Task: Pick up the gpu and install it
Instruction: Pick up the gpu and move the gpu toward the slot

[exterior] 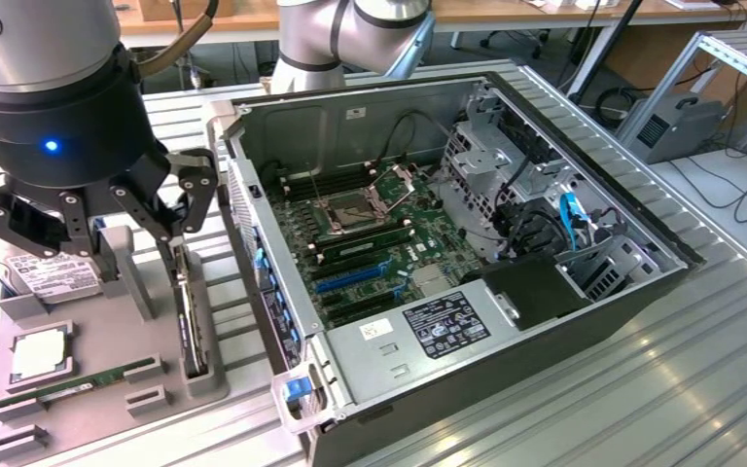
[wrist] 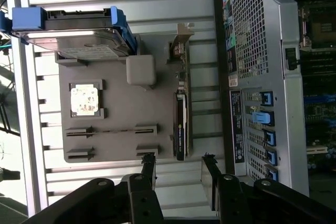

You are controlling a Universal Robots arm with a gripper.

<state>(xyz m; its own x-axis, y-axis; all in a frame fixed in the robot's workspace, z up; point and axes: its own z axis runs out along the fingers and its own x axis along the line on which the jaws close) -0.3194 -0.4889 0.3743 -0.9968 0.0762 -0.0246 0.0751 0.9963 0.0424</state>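
The wrist view shows me the gripper point(wrist: 179, 169) spread wide with nothing between its fingers. The gpu point(wrist: 180, 124) lies just beyond the tips, lined up with the gap. It stands on edge in a slot along the tray's point(wrist: 118, 142) edge nearest the case point(wrist: 257, 66), with its bracket end away from the gripper. This view also gives me the case's rear grille and its blue slot tabs.

The exterior view gives me the open inside of the case, with the motherboard point(exterior: 367, 238) and the power supply point(exterior: 442, 326), and the gripper hanging over the tray. I cannot judge how high it hangs above the gpu.

Also on the tray are a hard drive point(wrist: 73, 38) in a blue carrier, a CPU point(wrist: 84, 99) and a RAM stick point(exterior: 78, 383).

Everything sits on a ribbed metal table point(exterior: 633, 389). Behind it are benches, cables and a frame rack point(exterior: 737, 58) at the exterior view's right. In the exterior view the gripper's body hides part of the hard drive, and the tray's near corner is cut off.
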